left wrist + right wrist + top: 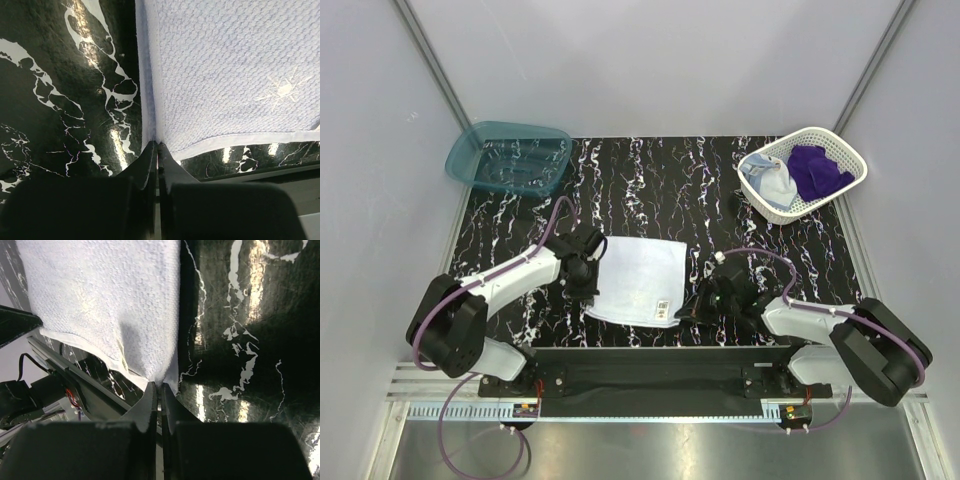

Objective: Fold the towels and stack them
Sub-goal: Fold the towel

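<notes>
The white towel (638,280) lies spread on the black marbled table. My left gripper (588,292) is shut on the towel's near left corner, which shows in the left wrist view (225,75). My right gripper (692,308) is shut on its near right corner, seen in the right wrist view (110,300). The light blue towel (775,185) and the deep purple towel (817,168) lie bunched in the white mesh basket (848,152) at the back right.
A teal translucent bin (470,150) stands at the back left. Grey walls close in both sides and the back. A black rail (660,355) runs along the table's near edge between the arm bases.
</notes>
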`<action>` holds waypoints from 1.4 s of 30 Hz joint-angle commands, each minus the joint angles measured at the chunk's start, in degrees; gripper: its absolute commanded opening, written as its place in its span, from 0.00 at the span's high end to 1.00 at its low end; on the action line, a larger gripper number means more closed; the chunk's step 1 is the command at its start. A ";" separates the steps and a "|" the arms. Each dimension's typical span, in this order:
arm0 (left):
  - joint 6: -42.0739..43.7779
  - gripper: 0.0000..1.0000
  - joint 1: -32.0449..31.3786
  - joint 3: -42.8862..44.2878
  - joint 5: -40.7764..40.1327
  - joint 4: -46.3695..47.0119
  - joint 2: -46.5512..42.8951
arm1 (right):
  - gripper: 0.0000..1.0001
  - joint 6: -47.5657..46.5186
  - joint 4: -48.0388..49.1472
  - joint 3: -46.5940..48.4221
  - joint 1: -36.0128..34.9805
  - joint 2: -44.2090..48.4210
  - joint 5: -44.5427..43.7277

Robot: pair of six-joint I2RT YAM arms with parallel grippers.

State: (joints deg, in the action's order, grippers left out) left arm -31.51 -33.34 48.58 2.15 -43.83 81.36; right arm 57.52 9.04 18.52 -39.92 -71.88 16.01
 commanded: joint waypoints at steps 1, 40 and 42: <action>0.39 0.94 -0.06 -0.23 -1.89 -0.20 0.02 | 0.99 1.11 4.49 -1.03 -1.03 -2.56 0.69; -0.05 1.00 -1.02 -0.59 -9.53 -6.09 6.78 | 0.95 4.09 11.79 -2.61 -3.67 -6.60 1.83; 0.48 1.00 -1.29 -0.41 -8.84 -5.65 8.55 | 0.92 4.27 11.88 -2.70 -4.20 -6.96 1.48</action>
State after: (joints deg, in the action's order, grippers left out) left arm -32.47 -34.28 48.75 -5.76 -49.69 88.31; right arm 61.25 17.96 16.73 -42.92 -77.91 17.76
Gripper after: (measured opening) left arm 0.005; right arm 0.071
